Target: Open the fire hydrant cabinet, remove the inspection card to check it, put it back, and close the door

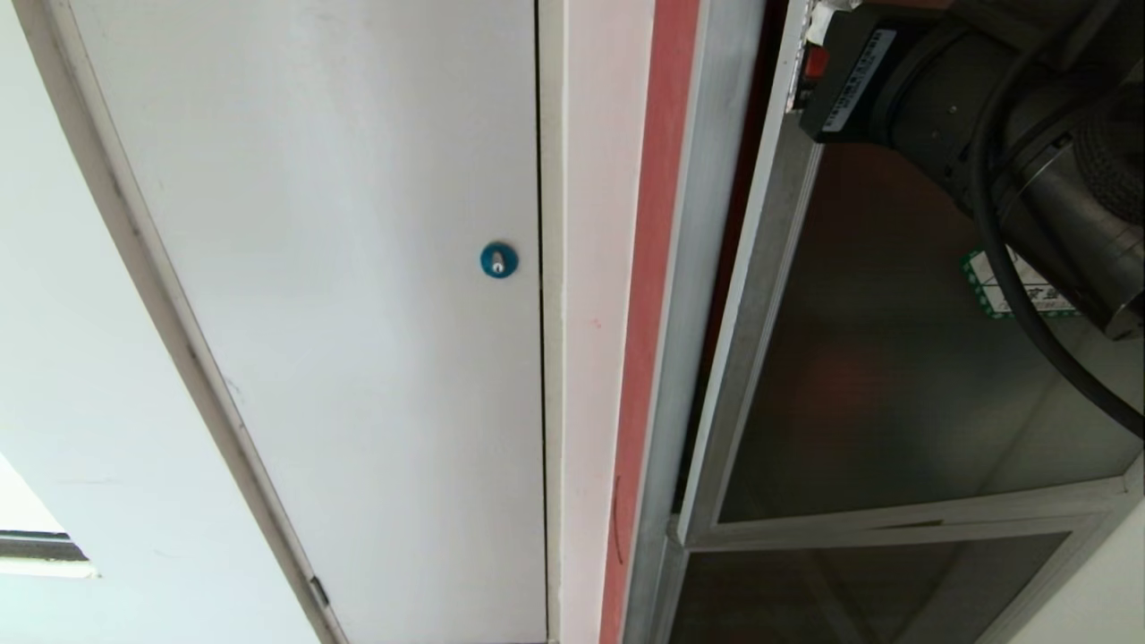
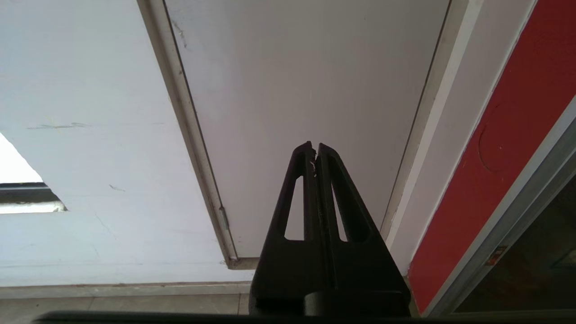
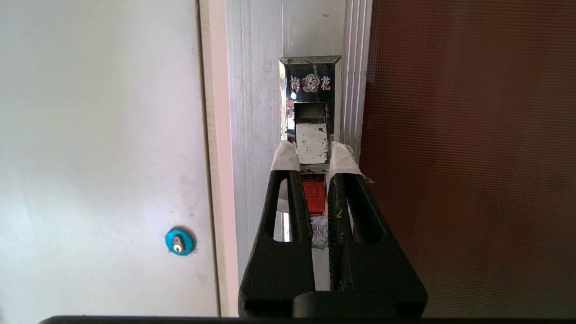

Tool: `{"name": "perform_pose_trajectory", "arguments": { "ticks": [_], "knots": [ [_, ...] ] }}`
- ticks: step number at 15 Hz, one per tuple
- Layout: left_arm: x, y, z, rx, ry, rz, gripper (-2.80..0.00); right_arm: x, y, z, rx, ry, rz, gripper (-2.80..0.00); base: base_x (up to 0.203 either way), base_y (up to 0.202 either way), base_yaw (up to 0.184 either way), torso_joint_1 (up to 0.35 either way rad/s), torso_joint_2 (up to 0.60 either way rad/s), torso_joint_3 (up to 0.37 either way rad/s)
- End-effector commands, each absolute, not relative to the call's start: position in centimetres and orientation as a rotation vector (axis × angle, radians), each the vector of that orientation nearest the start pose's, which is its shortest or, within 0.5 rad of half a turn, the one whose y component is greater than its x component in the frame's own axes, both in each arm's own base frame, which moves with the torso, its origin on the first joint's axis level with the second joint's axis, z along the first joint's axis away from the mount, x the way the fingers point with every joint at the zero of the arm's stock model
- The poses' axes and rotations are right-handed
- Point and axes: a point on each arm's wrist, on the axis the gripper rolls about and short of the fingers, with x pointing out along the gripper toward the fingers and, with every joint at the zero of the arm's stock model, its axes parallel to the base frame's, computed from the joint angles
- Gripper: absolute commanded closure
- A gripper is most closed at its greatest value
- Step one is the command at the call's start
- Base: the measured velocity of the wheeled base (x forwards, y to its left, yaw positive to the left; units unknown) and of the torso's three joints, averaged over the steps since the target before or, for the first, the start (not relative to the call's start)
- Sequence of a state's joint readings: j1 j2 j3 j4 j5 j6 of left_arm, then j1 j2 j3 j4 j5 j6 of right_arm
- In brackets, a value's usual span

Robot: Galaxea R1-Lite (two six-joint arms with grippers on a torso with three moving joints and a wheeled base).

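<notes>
My right gripper is shut on the worn silver pull tab of the door's chrome latch, its white-taped fingertips on either side of the tab. The small red latch piece shows between the fingers. The door, dark tinted glass in a silver frame with a green-bordered sticker, stands slightly off the fire hydrant cabinet frame, with a dark red gap between them. The inspection card is hidden. My left gripper is shut and empty, low in front of the white door.
To the left of the cabinet is a plain white door with a blue round lock. A red strip runs between it and the cabinet frame. A smaller glass panel sits below the door. My right arm crosses the glass.
</notes>
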State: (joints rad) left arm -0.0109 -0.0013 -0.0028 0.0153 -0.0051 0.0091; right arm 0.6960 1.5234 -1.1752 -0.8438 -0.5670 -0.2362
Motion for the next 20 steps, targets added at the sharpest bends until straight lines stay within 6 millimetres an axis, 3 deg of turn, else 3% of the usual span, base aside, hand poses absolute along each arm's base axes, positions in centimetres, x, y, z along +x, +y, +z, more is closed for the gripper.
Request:
{"name": "perform_pose_trajectory", "arguments": {
  "ticks": [1,10,11,20],
  "knots": [
    [-2.3,0.0,7.4,0.009,0.014,-0.015,0.00,20.8,15.8,35.4,0.051,-0.399,0.075,0.00,0.000,0.000,0.000,0.000,0.00,0.000],
    [-2.3,0.0,7.5,0.009,0.012,-0.017,0.00,20.8,16.3,33.7,0.017,-0.351,0.095,0.00,0.000,0.000,0.000,0.000,0.00,0.000],
    [-2.3,0.0,7.4,0.009,0.014,-0.015,0.00,20.7,16.3,33.7,0.018,-0.351,0.096,-2.80,0.000,0.000,0.000,0.000,0.00,0.000],
    [-2.3,0.0,7.4,0.009,0.014,-0.015,0.00,19.5,16.2,33.4,0.018,-0.346,0.125,-2.80,0.000,0.000,0.000,0.000,0.00,0.000]
  ]
}}
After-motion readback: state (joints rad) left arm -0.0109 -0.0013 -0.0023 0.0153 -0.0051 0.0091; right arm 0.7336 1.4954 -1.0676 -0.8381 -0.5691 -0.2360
